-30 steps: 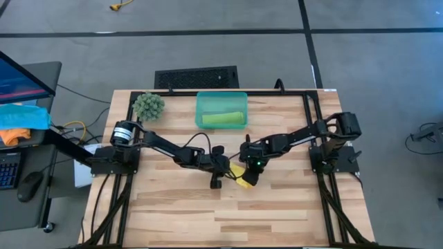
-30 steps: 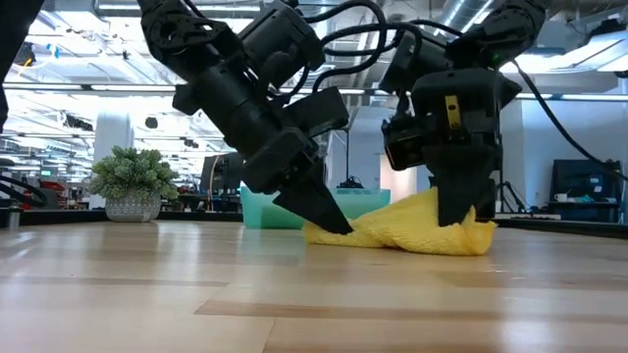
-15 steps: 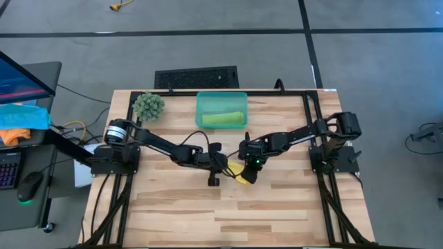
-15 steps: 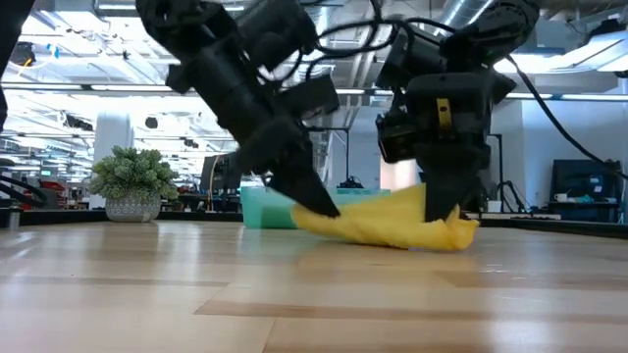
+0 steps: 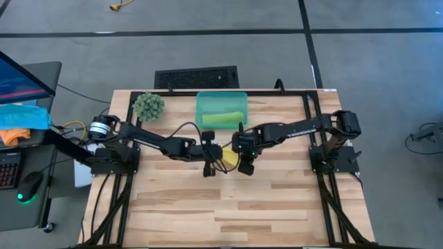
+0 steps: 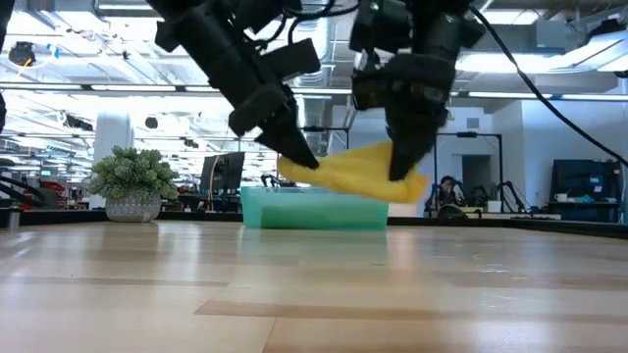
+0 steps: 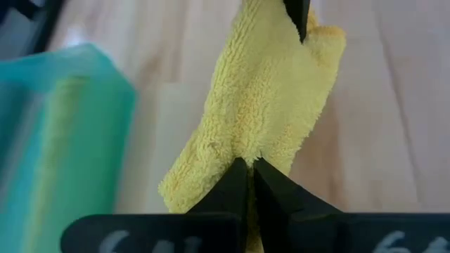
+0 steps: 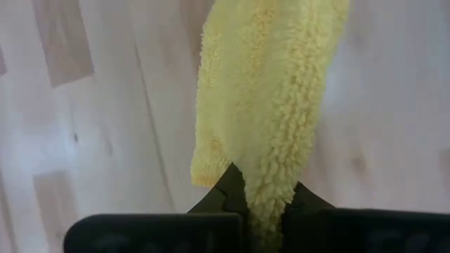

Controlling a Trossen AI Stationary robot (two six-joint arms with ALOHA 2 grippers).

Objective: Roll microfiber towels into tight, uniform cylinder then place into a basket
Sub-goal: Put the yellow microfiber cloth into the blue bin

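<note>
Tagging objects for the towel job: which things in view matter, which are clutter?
Job:
yellow towel, held between left gripper and right gripper
green towel inside the basket

Clutter:
plant ball
blue cloth
orange cloth

In the high view the rolled yellow towel (image 5: 229,156) is being mostly hidden between the two grippers. The teal basket (image 7: 49,126) is being blurred and cut off in the left wrist view.

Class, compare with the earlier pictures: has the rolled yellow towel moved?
Yes. The yellow towel, held by both hands, has risen off the table and moved toward the basket.
</note>
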